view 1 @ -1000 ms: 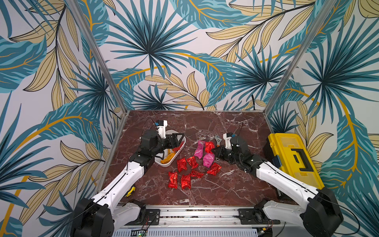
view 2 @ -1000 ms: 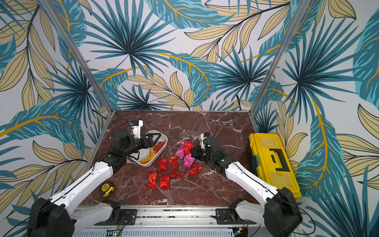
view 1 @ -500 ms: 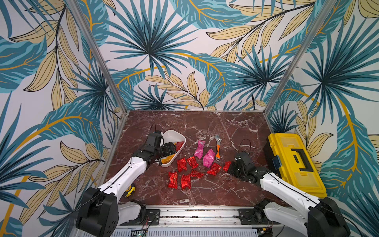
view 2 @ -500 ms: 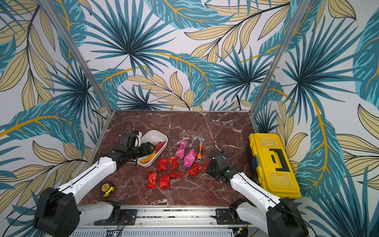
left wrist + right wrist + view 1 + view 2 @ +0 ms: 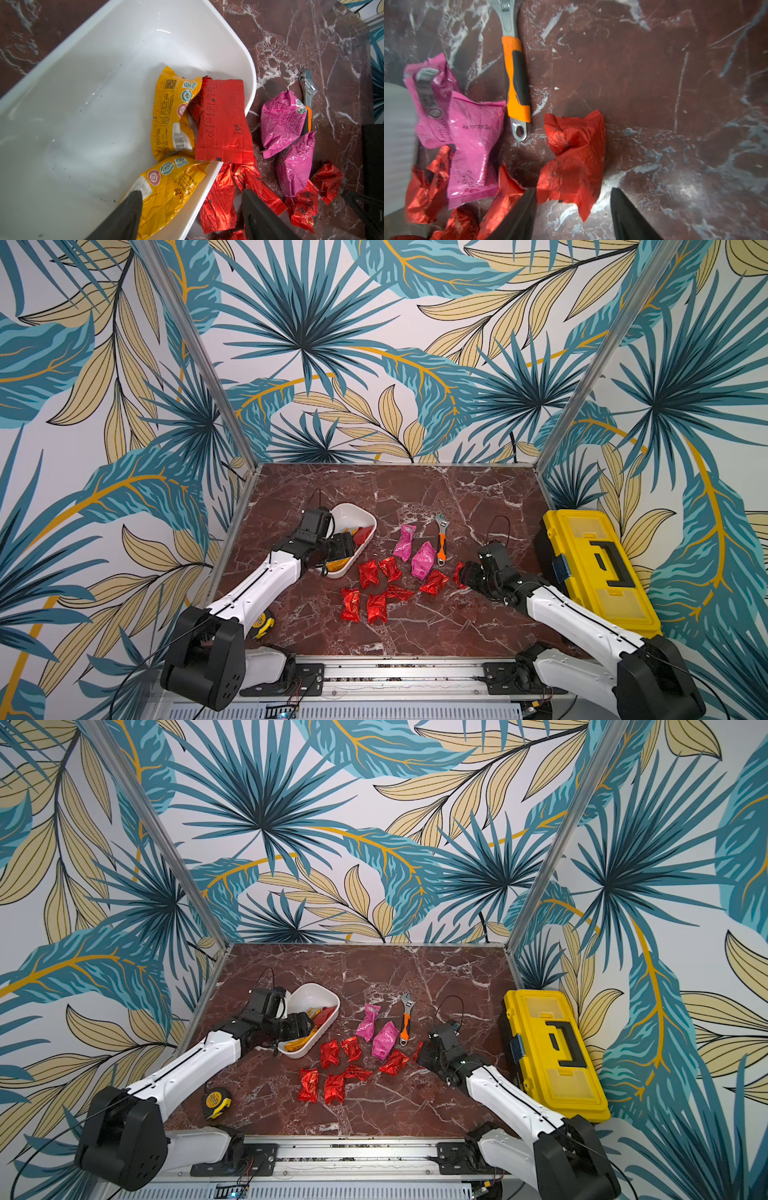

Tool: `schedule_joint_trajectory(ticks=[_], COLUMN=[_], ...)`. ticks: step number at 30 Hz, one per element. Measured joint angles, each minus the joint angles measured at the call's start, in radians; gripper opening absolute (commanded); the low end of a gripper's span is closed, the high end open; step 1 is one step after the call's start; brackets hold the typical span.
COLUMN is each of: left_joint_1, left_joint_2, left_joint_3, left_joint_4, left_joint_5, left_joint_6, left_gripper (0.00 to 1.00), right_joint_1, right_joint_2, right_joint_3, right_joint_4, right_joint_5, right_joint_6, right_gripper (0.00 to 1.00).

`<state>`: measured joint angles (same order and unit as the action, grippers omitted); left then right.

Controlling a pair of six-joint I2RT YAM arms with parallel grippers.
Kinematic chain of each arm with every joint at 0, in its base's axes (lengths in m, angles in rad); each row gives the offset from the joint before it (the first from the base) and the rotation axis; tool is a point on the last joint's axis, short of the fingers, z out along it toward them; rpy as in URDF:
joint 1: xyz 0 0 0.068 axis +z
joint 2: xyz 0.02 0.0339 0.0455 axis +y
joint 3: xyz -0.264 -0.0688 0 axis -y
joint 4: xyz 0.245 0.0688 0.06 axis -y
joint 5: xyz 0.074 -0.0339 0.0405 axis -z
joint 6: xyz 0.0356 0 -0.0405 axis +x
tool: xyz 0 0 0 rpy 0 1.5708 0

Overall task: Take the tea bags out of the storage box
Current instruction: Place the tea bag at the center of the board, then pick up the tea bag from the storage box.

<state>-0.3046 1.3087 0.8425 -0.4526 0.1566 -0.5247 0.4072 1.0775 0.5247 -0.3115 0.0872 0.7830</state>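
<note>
Tape measure [image 5: 216, 1099]: nearest the rail, yellow and black, on the worktop [image 5: 374, 1119] beside the left arm; half covered by that arm in a top view [image 5: 262, 620].
Red tea bags [image 5: 376, 608]: seven loose on the worktop, crumpled, pointing different ways; print too creased to read.
Right pincer [image 5: 572, 190]: released, fingers [image 5: 517, 214] wide apart, low over the worktop, gripping nothing.
Rightmost red tea bag [image 5: 571, 158]: flat on the worktop just ahead of those fingertips, long axis roughly in line with them; mostly hidden behind the right pincer in both top views.
Toolbox [image 5: 598, 568]: yellow with a black handle, shut, along the right edge.
Left pincer [image 5: 191, 191]: released, fingers apart astride the box wall that faces the loose packets; one tip inside, one outside; touching or just above, cannot tell.
Storage box [image 5: 349, 516]: white, left of the loose pile, long axis near-to-far with the far end leaning right; near half covered by the left pincer in both top views.
Yellow tea bags [image 5: 172, 116]: two, inside the box by that wall.
Flat red tea bag [image 5: 222, 122]: inside too, lapping over the rim; something red beneath it, mostly hidden.
Pink tea bags [image 5: 423, 559]: two, between box and wrench, side by side, long axes near-to-far.
Wrench [image 5: 441, 537]: orange handle, jaw end far; partly hidden behind a pink packet in the left wrist view.
</note>
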Motion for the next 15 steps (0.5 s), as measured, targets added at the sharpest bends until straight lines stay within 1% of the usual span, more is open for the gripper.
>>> schedule_joint_trajectory(ticks=[6, 9, 15], left_joint_1=[-0.048, -0.061, -0.069], left_joint_2=[0.06, 0.084, 0.158], left_joint_3=[0.081, 0.092, 0.135], left_joint_4=[-0.043, -0.056, -0.076], left_joint_5=[-0.033, -0.047, -0.056], left_joint_6=[0.032, 0.044, 0.058], left_gripper=[0.81, 0.81, 0.76], right_joint_1=[0.0, 0.0, 0.0], right_joint_2=[-0.056, -0.056, -0.038], right_joint_3=[0.081, 0.114, 0.132], right_joint_4=[-0.057, -0.066, -0.083], right_joint_5=[0.02, 0.002, -0.043], right_joint_6=[-0.021, -0.033, -0.04], right_gripper=[0.7, 0.7, 0.7])
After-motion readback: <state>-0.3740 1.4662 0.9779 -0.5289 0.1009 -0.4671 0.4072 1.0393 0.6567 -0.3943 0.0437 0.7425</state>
